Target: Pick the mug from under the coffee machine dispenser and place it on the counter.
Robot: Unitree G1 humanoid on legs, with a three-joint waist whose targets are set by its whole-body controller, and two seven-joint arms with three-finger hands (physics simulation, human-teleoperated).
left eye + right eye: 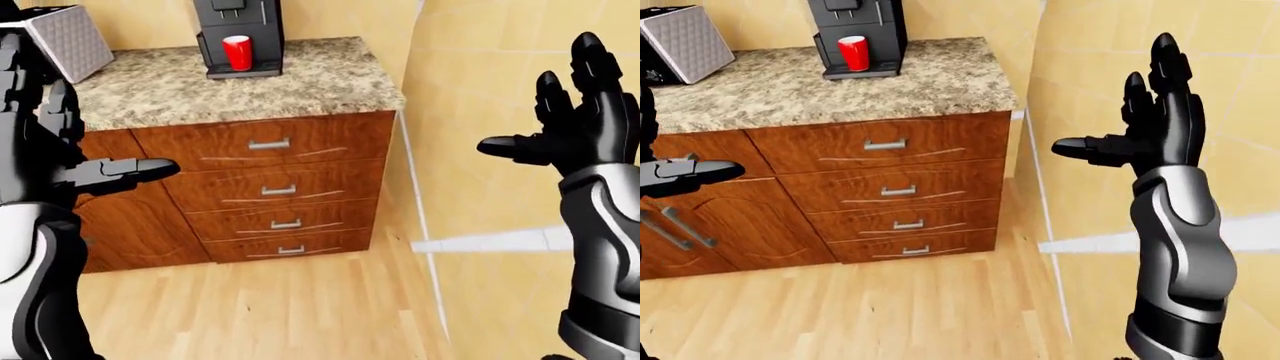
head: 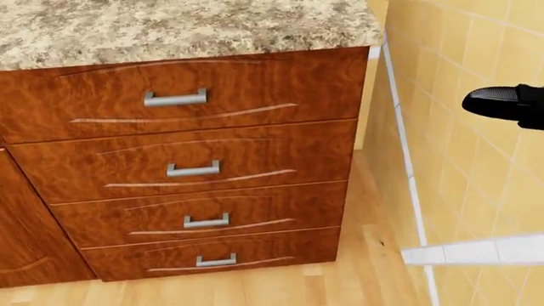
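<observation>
Red mug (image 1: pixel 237 52) sits under the coffee machine (image 1: pixel 238 34) dispenser on the granite counter (image 1: pixel 300 79), well beyond both sets of fingertips. Left hand (image 1: pixel 45 135) and right hand (image 1: pixel 1155 124) raised, fingers spread, holding nothing. 4 drawers (image 2: pixel 191 172) lie between and below the hands.

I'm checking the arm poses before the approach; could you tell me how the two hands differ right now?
The right hand is raised, fingers pointing up against the tiled wall; the left hand points one finger sideways before the drawers. Both are black, open and empty.
</observation>
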